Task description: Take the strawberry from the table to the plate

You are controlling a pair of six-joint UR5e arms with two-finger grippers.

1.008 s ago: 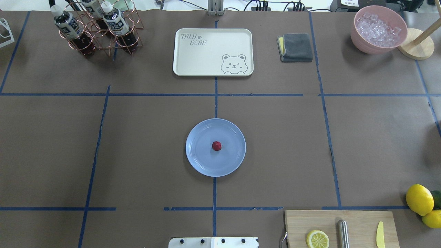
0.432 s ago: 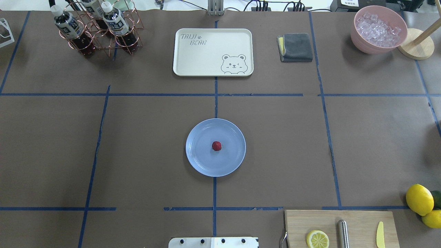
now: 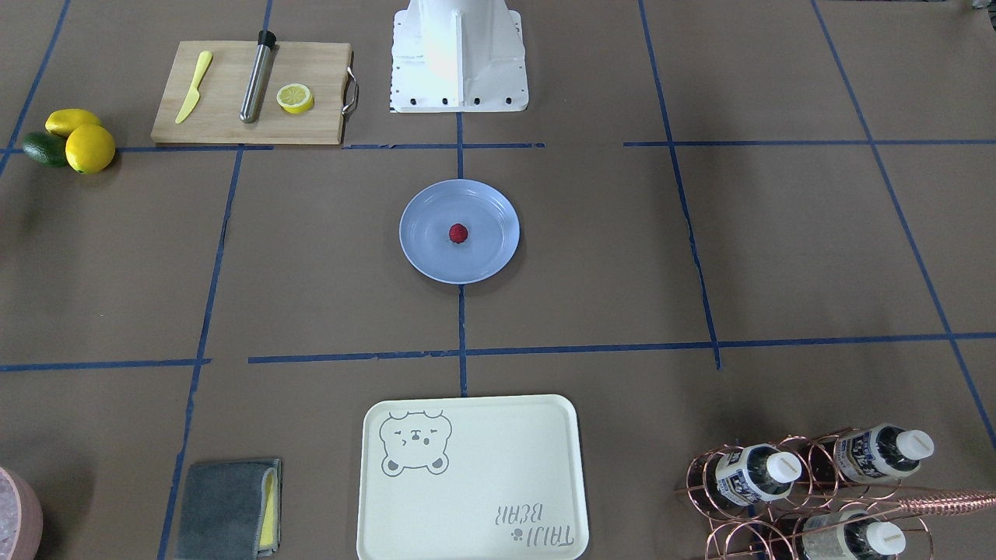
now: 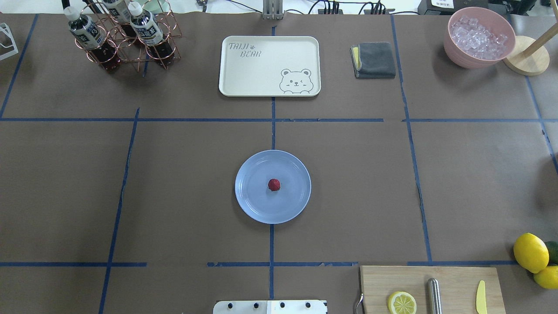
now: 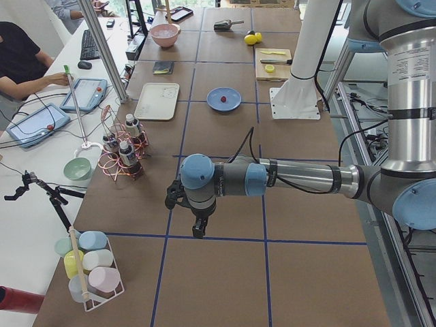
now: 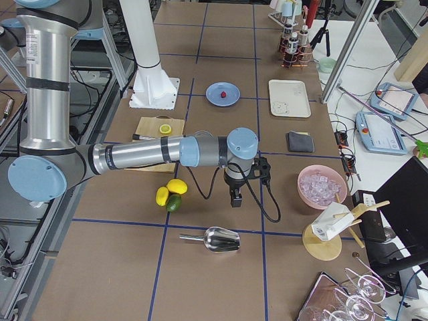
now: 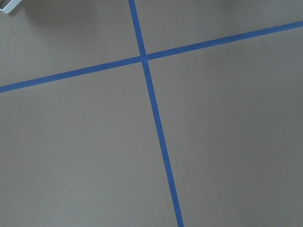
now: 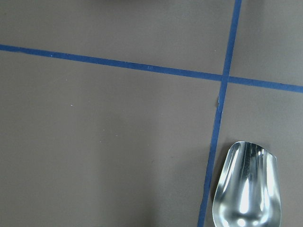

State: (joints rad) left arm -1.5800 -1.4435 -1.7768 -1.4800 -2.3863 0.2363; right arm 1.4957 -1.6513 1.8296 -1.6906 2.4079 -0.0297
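Observation:
The small dark-red strawberry lies in the middle of the round light blue plate, which sits at the centre of the brown table. The front-facing view shows the same strawberry on the plate. Neither gripper appears in the overhead or front-facing views. The left gripper hangs high over the table far off to the left end, seen only from the side. The right gripper hangs near the lemons at the right end. I cannot tell whether either is open or shut.
A cream bear tray, a grey cloth, a bottle rack and a pink ice bowl line the far side. A cutting board and lemons sit at the near right. A metal scoop lies under the right wrist.

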